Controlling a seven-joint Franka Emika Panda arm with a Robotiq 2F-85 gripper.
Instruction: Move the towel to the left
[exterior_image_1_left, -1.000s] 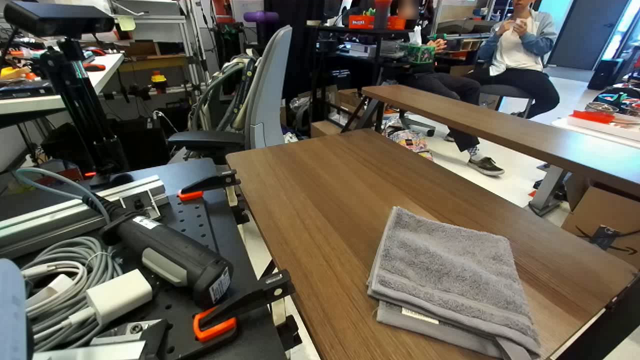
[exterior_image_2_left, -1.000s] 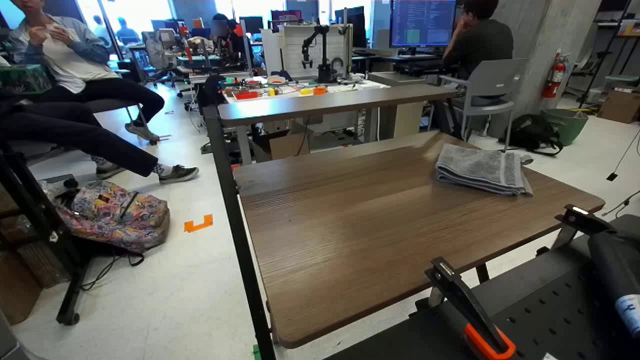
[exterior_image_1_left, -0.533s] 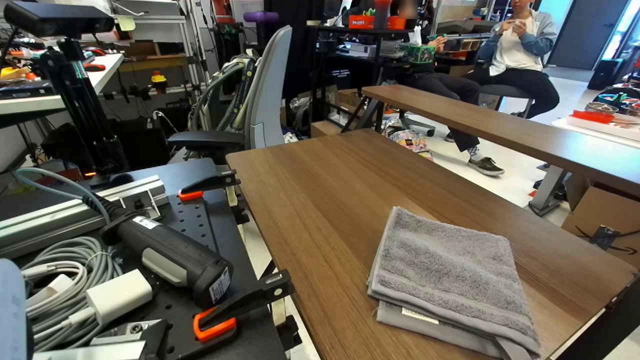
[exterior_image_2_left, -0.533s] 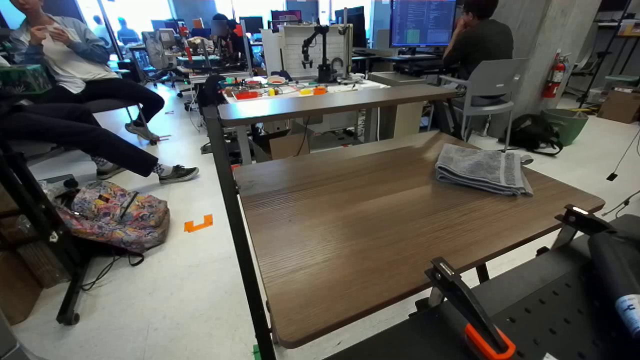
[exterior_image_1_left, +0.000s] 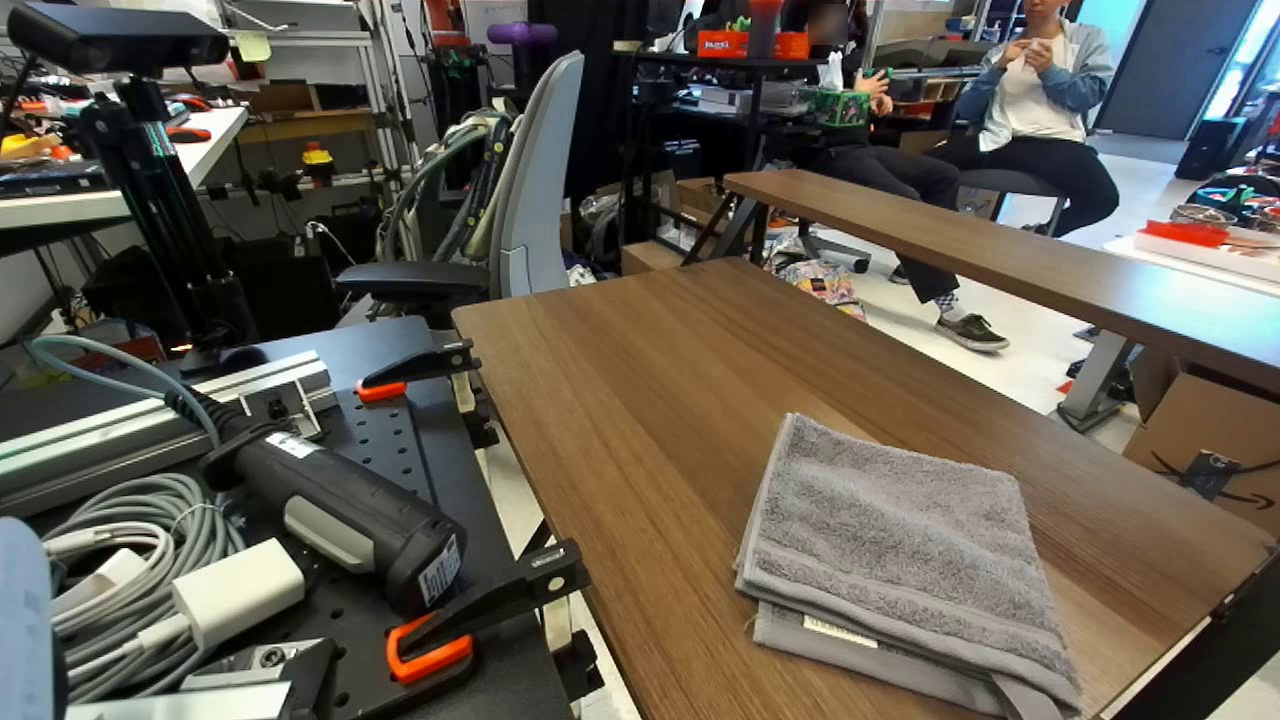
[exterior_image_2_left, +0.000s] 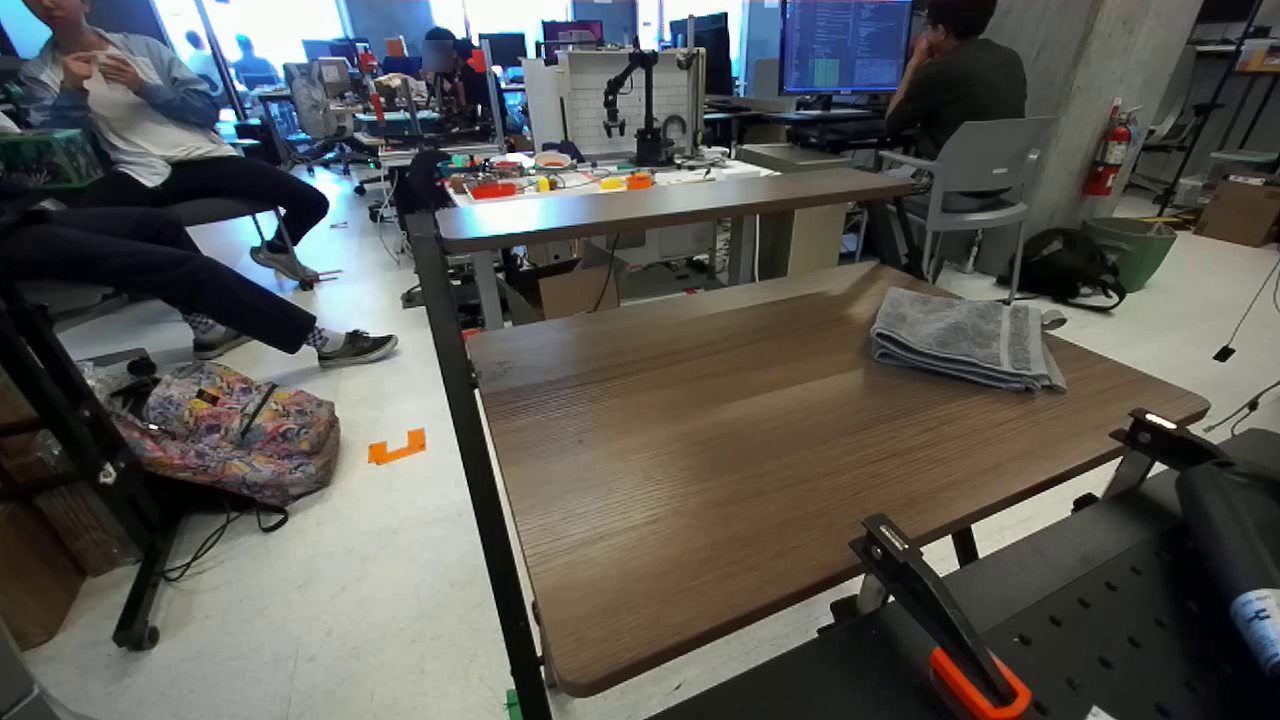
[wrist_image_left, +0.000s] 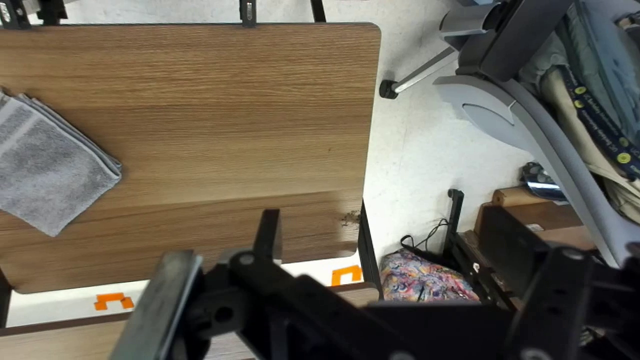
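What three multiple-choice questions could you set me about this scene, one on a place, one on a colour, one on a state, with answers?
1. Where is the towel?
A) On the floor
B) On a chair
C) On the wooden table

2. What colour is the fire extinguisher?
A) Red
B) Blue
C) White

3. How is the towel arranged?
A) Rolled into a tube
B) Folded
C) Spread in a single layer

1: C, as both exterior views and the wrist view show it lying there.
2: A, as its body shows red in an exterior view.
3: B, as stacked layers show along its edges in both exterior views.
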